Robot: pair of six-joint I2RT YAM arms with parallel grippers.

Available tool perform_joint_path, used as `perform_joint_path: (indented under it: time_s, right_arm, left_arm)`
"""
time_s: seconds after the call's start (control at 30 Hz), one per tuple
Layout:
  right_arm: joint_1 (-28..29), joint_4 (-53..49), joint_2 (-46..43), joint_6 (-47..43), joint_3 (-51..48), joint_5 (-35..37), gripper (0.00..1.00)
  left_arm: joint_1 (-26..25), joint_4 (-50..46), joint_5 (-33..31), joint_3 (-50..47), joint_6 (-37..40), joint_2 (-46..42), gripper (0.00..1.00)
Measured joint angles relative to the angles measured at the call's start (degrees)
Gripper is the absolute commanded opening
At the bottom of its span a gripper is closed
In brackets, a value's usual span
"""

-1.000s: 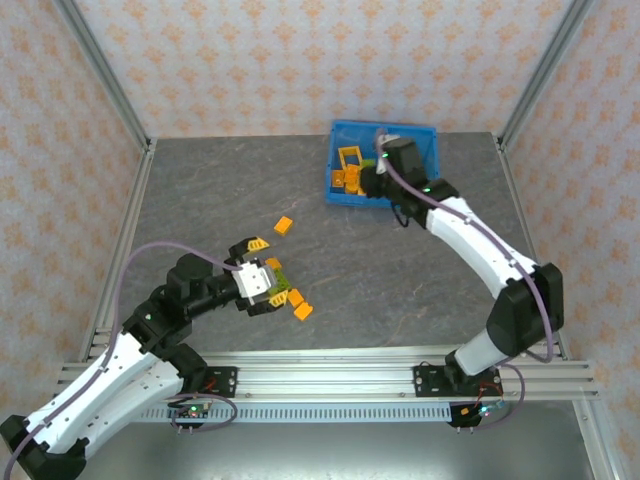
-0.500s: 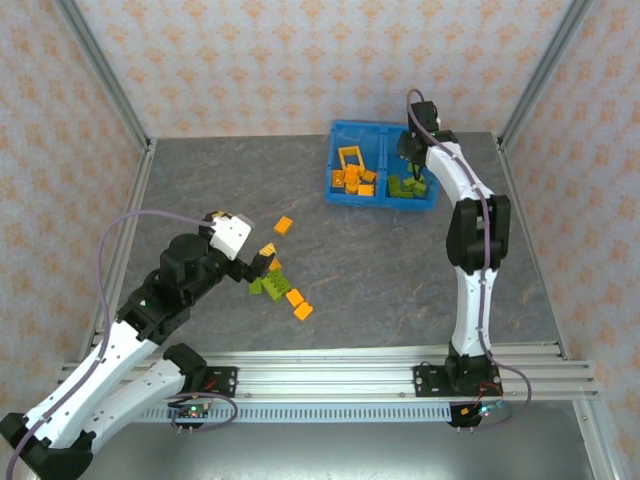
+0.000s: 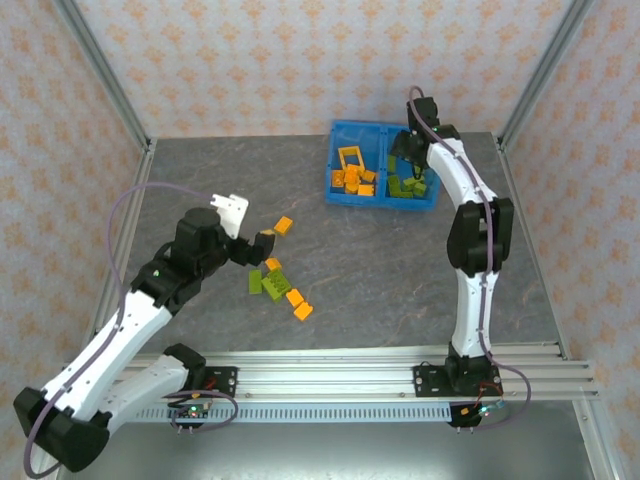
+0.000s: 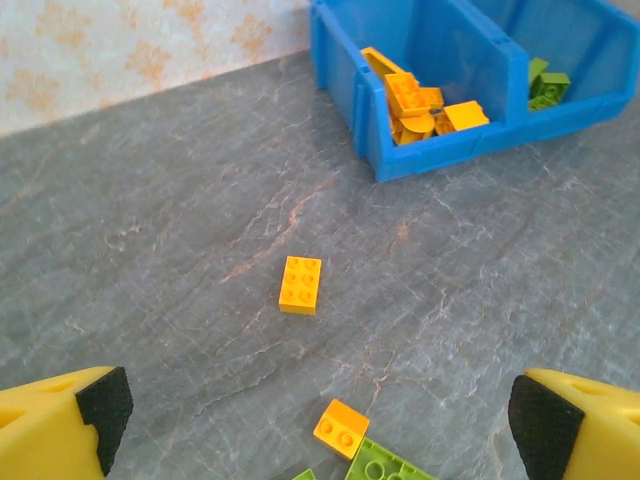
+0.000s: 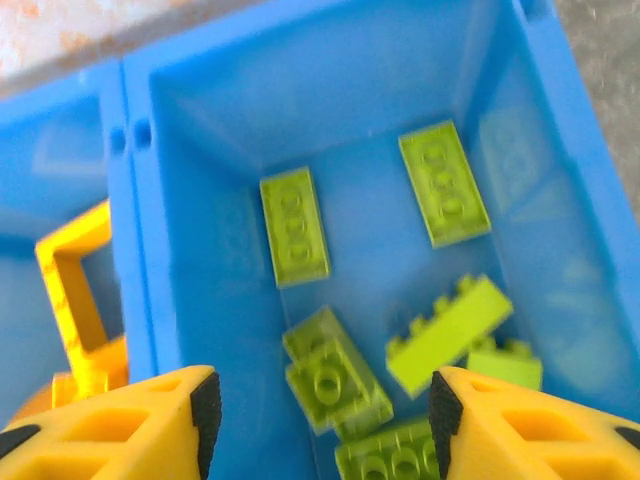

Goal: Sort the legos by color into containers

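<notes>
The blue bin (image 3: 334,160) stands at the back right. Its left compartment holds orange legos (image 3: 352,176) with the orange-yellow frame (image 5: 72,287); its right one holds green legos (image 5: 337,377). My right gripper (image 5: 320,402) hangs open over the green compartment, also from above (image 3: 408,166), nothing between its fingers. My left gripper (image 3: 258,247) stands open above the loose legos with nothing in it. Below it lie an orange brick (image 4: 301,284), a small orange one (image 4: 341,428) and a green one (image 4: 385,465). More loose orange (image 3: 298,304) and green (image 3: 266,283) pieces lie mid-table.
The grey stone-patterned tabletop (image 3: 400,270) is bare to the right of the loose pieces. An aluminium frame post (image 3: 105,80) and patterned walls close off the back and sides. The bin's central wall (image 5: 133,230) splits the two colours.
My left gripper moved over the loose pile toward the back of the table, open. My right arm swung from the orange compartment to the green one and settled a little lower.
</notes>
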Motion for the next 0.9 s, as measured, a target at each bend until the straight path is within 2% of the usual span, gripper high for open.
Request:
perform_joint_path:
  time_s: [0.13, 0.27, 0.4, 0.53, 0.73, 0.9]
  right_arm:
    - [2.3, 4.6, -13.9, 0.2, -17.2, -3.3, 0.65]
    - [5.9, 6.8, -30.7, -0.4, -31.5, -8.7, 0.79]
    - [11.8, 6.5, -47.2, -2.4, -39.2, -14.7, 0.88]
    - [15.5, 4.9, -59.9, -2.2, -44.3, -21.2, 0.91]
    - [15.7, 1.0, -68.1, 1.7, -50.8, -28.5, 0.92]
    - [15.7, -1.2, -69.5, 4.0, -52.2, -30.7, 0.92]
  left_arm:
    - [0.8, -0.9, 0.0, 6.3, -5.0, 10.8, 0.99]
    - [1.9, -2.8, 1.7, 14.0, -7.7, 24.5, 0.99]
    - [3.9, -5.3, 3.8, 21.9, -8.1, 37.7, 0.99]
    - [5.6, -7.6, 5.4, 28.7, -7.6, 48.9, 0.95]
    - [5.8, -9.6, 6.0, 32.5, -5.9, 58.7, 0.86]
    - [5.8, -10.2, 6.0, 33.1, -4.8, 63.5, 0.71]
